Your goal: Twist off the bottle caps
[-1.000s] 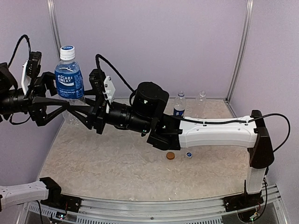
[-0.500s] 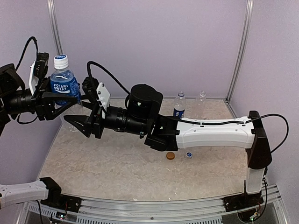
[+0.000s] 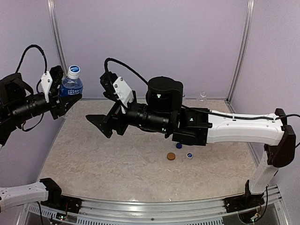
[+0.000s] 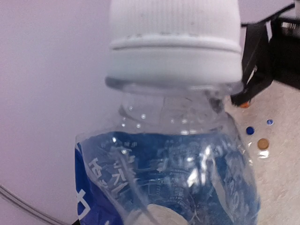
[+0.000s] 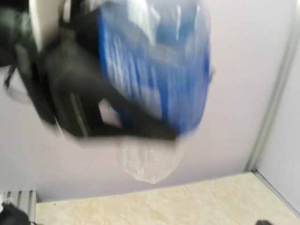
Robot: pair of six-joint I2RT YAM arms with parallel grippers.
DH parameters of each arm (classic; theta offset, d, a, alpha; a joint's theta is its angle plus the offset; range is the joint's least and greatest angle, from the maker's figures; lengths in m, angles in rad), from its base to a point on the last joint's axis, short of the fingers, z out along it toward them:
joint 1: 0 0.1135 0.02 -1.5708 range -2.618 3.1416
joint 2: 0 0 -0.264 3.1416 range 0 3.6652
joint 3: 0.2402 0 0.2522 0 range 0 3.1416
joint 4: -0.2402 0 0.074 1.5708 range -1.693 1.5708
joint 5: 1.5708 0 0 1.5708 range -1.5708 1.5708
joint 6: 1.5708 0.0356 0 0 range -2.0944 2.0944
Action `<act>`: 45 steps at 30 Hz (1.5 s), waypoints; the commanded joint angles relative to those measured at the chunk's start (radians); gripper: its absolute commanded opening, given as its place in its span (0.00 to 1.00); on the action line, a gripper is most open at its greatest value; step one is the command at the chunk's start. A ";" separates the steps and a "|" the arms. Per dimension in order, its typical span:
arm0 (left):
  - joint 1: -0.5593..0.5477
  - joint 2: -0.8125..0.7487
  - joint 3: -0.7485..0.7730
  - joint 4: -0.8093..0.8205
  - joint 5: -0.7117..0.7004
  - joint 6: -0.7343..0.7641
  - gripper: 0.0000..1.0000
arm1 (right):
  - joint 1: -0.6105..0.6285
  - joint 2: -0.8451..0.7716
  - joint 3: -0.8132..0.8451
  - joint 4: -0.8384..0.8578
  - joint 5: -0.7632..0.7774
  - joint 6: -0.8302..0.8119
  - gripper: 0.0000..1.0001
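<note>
Holds the Pocari Sweat bottle (image 3: 71,87) raised over the far-left corner of the table (image 3: 93,161), with the left gripper (image 3: 65,97) clamped on its blue-labelled body. Carries it lower than a second ago. Pulls the right gripper (image 3: 98,125) clear of the bottle and back toward the middle of the surface, fingers spread apart and holding nothing. Leaves the white cap (image 4: 174,42) seated on the neck, so marks no progress on this bottle; probably resets for a fresh approach to the cap. Shows three loose caps right of centre: an orange-brown cap (image 3: 171,156), a dark blue cap (image 3: 179,146), a blue-and-white cap (image 3: 189,155).
</note>
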 commanded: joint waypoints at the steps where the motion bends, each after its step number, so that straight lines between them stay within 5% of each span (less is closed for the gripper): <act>1: -0.023 0.028 -0.112 0.131 -0.358 0.434 0.46 | -0.002 0.037 0.217 -0.305 0.142 0.140 0.90; 7: -0.042 0.020 -0.166 0.171 -0.406 0.547 0.46 | -0.006 0.177 0.474 -0.456 0.160 0.250 0.79; 15: -0.059 0.009 -0.165 0.132 -0.381 0.535 0.46 | -0.065 0.174 0.476 -0.458 0.114 0.310 0.54; 21: -0.066 0.005 -0.147 0.091 -0.345 0.499 0.45 | -0.072 0.187 0.468 -0.460 -0.106 0.166 0.56; 35: -0.122 -0.006 -0.134 0.025 -0.323 0.483 0.45 | -0.072 0.202 0.509 -0.485 -0.074 -0.006 0.55; 45: -0.128 0.001 -0.126 0.036 -0.323 0.471 0.45 | -0.073 0.230 0.537 -0.543 -0.104 0.035 0.41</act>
